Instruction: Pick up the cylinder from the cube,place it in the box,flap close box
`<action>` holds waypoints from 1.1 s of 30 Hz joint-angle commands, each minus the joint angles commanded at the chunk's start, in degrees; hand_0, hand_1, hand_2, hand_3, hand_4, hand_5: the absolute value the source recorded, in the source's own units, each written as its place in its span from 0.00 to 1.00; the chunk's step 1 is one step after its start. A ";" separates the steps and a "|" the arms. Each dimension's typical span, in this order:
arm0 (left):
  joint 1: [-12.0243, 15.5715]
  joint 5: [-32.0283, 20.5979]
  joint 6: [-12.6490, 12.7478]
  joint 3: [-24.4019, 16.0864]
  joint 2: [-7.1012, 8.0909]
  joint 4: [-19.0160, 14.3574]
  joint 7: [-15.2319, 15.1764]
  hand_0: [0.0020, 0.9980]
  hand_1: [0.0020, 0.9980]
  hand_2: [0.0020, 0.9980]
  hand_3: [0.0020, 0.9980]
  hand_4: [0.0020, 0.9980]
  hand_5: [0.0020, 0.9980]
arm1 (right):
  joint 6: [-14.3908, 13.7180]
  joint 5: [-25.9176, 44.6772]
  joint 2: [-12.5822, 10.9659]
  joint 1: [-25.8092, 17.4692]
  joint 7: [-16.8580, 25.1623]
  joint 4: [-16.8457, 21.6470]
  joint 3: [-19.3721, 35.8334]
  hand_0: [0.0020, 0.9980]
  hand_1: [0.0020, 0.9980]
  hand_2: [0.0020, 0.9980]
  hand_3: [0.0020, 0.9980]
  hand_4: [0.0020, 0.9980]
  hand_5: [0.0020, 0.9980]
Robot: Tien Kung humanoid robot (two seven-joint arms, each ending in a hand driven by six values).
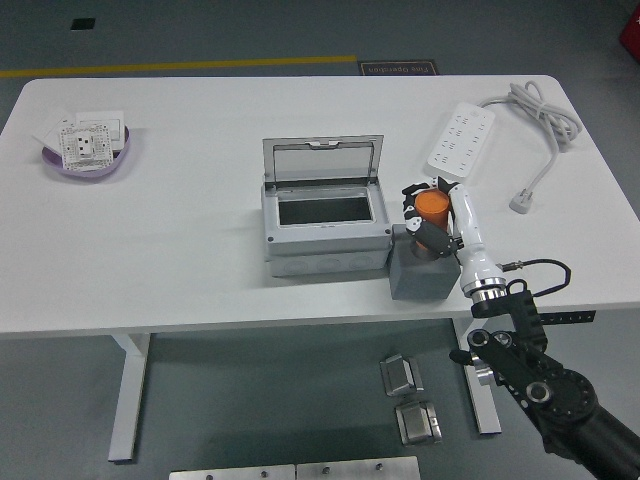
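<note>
One hand working: my right hand [430,222] is wrapped around the orange cylinder [433,206], which sits on the grey cube [420,270] at center-right of the frame, just beside the open box [324,228]. Risks: grip looks high, so the cylinder could slip on lift; the cube could tip; I could clip the upright lid [322,160] while crossing over.

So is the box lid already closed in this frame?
No. The grey box has its lid standing open, while the right hand grips the orange cylinder beside it.
</note>
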 joint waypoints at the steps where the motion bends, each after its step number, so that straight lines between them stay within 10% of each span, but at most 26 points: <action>1: 0.02 0.18 -0.01 -0.17 0.02 0.00 0.02 0.63 0.59 0.56 0.60 0.51 0.05 | 0.30 -0.92 -0.06 0.69 -0.81 -0.04 -0.44 0.54 0.26 0.29 0.22 0.00 0.00; 16: 0.03 1.41 -0.05 -1.06 0.78 0.00 0.24 0.63 0.59 0.56 0.60 0.51 0.06 | 11.77 -23.49 2.91 18.11 -20.49 -5.08 -14.68 0.41 0.20 0.28 0.22 0.00 0.00; 31: -0.66 1.45 -0.07 -0.22 1.44 0.00 0.36 0.63 0.59 0.56 0.60 0.52 0.07 | 14.70 -26.07 5.28 28.62 -21.69 -15.17 -22.85 0.38 0.19 0.28 0.22 0.00 0.00; 32: -0.67 1.53 -0.08 -0.24 1.46 0.00 0.37 0.62 0.59 0.56 0.60 0.52 0.07 | 14.68 -26.11 5.39 28.70 -21.51 -15.45 -22.86 0.17 0.19 0.29 0.22 0.00 0.00; 33: -0.67 1.55 -0.08 -0.19 1.48 0.00 0.36 0.62 0.59 0.56 0.60 0.52 0.07 | 14.66 -26.17 5.51 28.75 -21.35 -15.68 -22.81 0.17 0.19 0.29 0.22 0.00 0.00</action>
